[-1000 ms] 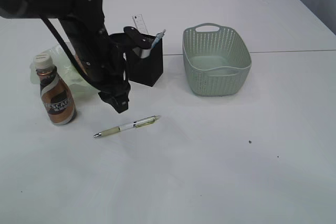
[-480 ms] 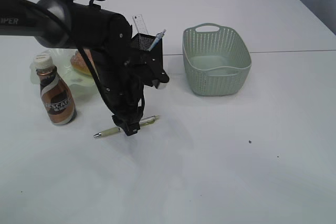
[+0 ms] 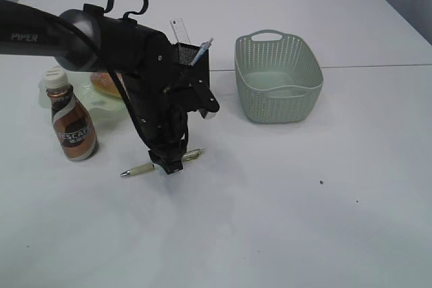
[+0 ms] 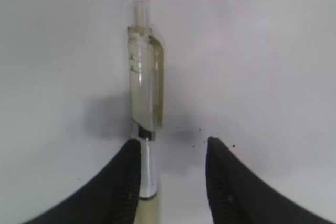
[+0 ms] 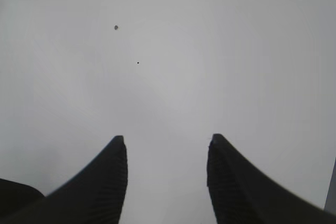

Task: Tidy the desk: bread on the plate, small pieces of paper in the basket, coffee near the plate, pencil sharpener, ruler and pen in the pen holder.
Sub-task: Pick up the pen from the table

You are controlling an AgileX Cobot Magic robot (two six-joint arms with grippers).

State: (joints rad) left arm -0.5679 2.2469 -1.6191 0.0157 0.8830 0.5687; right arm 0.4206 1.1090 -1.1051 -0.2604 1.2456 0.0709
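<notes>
Your left fingers [image 4: 131, 182] stood partly open, straddling the pen [image 4: 146, 103] without closing on it; the pen lay against the inner face of the left-hand finger, with a gap to the other. In the left wrist view the pen's long axis ran straight away from the fingers, clip end and push button farthest out. In the exterior view the left gripper [image 3: 172, 164] was low over the pen [image 3: 138, 169], which lay flat on the worktop [image 3: 283, 220], its tip pointing lower left and its button end upper right. Your right fingers [image 5: 118, 177] stood partly open and held nothing, above bare worktop. The coffee [image 3: 71, 121] stood left of the pen, the pen holder [image 3: 196, 59] behind it, and the basket [image 3: 278, 79] to its right.
</notes>
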